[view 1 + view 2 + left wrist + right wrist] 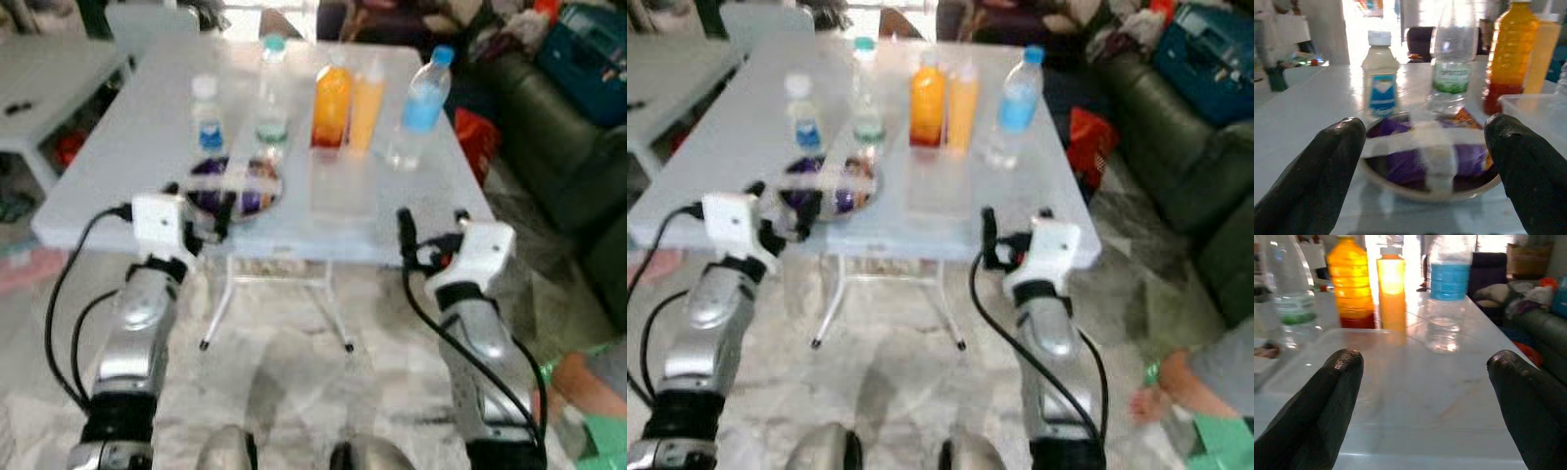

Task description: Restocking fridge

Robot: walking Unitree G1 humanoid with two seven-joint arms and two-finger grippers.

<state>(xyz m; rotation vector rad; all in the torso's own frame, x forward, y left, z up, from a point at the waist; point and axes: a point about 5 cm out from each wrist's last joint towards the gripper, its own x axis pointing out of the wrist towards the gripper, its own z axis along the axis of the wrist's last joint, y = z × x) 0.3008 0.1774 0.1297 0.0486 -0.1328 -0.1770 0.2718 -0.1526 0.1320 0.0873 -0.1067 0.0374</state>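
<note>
At the near edge of a white folding table [118, 196], both grippers are being held spread wide and grasping nothing. Between the fingers of the left gripper [1425, 161] a taped-over bowl [1430, 156] of purple food is being framed — just ahead of it, at the table's left front. It is being judged shallow, light and perhaps breakable; its crossed strips of tape look smooth, so the rim on either side would be the safer hold. The right gripper [1425, 396] is being pointed past the right side of a clear lidded container [343, 181] — stiff but slick plastic, best pinched at its side walls. Beyond, the bottles are being lined up: a small white bottle [206, 113], a clear water bottle [271, 93], two orange juice bottles [333, 98] and a blue-labelled bottle [423, 93], the full juices probably heaviest, round and slippery, best gripped mid-body. Both silver arms are being held forward at table height, elbows bent, wrists level.
</note>
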